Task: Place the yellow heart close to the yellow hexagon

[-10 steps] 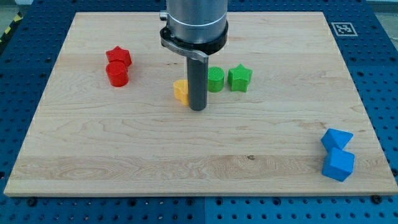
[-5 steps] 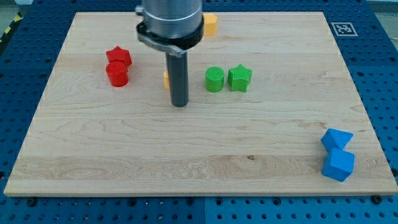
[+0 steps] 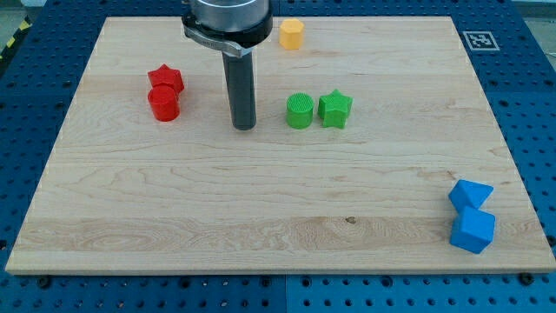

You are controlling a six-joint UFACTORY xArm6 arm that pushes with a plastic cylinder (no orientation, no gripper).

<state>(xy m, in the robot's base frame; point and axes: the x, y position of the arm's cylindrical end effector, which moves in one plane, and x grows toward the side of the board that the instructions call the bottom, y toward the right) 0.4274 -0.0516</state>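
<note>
1. One yellow block shows: the hexagon (image 3: 292,34), near the worktop's (image 3: 104,209) top edge, at about 1 o'clock from our tip (image 3: 244,127).
2. No heart can be seen. It may be hidden behind the rod, but we cannot tell where it lies.
3. We carry no gripper, only the rod, so nothing is grasped or released. The tip rests on bare wood and touches no block that we can see.
4. We judge the step in hand to be the push itself, with the task not yet done, since no heart sits beside the hexagon.
5. If the heart is behind the rod, the next move calls for a push toward 1 o'clock, with the tip kept on the side of the heart away from the hexagon. It should slow down near the edge so neither yellow block slides off.
6. Two green blocks, a cylinder (image 3: 300,111) and a star (image 3: 334,109), stand close together at 3 o'clock of the tip. They lie near that path but not across it.
7. A red star (image 3: 165,78) and red cylinder (image 3: 162,104) touch at 9 to 10 o'clock, apart from the tip.
8. Two blue blocks (image 3: 472,213) lie well apart at 4 o'clock, out of the way.
</note>
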